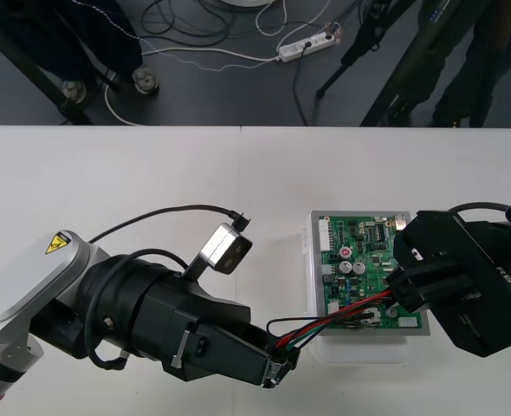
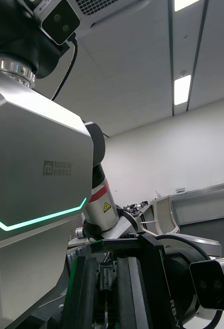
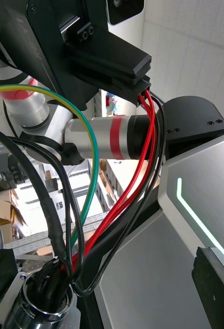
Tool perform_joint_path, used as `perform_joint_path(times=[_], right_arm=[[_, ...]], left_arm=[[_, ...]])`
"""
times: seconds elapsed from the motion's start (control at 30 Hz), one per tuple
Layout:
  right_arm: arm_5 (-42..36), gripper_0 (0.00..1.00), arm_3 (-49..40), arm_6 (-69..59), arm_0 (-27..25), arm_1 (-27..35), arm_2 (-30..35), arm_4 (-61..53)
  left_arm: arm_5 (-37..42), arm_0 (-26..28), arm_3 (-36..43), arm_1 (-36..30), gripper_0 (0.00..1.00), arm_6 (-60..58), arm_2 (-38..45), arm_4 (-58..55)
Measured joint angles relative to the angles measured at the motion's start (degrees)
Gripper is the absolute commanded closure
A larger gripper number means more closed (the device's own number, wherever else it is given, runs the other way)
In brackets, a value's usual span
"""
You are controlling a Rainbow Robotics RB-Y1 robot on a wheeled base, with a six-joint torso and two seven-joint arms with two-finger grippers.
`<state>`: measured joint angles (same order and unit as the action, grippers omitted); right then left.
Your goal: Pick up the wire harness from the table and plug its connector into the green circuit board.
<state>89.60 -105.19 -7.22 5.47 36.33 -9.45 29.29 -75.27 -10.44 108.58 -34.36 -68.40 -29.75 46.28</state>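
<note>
The green circuit board (image 1: 359,260) rests on its white base (image 1: 359,347) at the table's right middle. My right gripper (image 1: 401,295) hangs over the board's right edge, shut on the plug end of the harness. The plug is held up in the air, not in the board. Red, black and green wires (image 1: 342,314) stretch from there down-left to my left gripper (image 1: 279,366), which is wide open by the socket end just off the board's front-left corner. In the left wrist view the round metal socket (image 3: 42,303) sits close by, and the wires (image 3: 137,180) rise to the right gripper (image 3: 137,87).
The left arm's wrist camera (image 1: 225,247) sticks up just left of the board. Bare table (image 1: 152,173) lies to the far left. A power strip (image 1: 306,45) and cables lie on the dark floor beyond the far edge.
</note>
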Motion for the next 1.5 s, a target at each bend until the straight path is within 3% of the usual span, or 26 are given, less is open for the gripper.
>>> perform_joint_path(times=[0.4, 1.03, 1.5], right_arm=[[0.00, 1.00, 0.00, 0.00, 0.00, 0.00, 0.02, 0.00], [0.00, 1.00, 0.00, 0.00, -0.19, 0.03, 5.33, 1.73], [0.00, 1.00, 0.29, 0.00, -0.48, 0.04, 8.46, 3.44]], left_arm=[[1.07, 0.00, 0.06, 0.00, 0.00, 0.87, 1.10, 0.04], [1.08, -0.11, 0.38, -1.40, 0.00, 3.17, 15.58, 1.66], [1.10, -3.72, 0.82, -2.59, 0.00, 6.21, 21.29, 5.83]])
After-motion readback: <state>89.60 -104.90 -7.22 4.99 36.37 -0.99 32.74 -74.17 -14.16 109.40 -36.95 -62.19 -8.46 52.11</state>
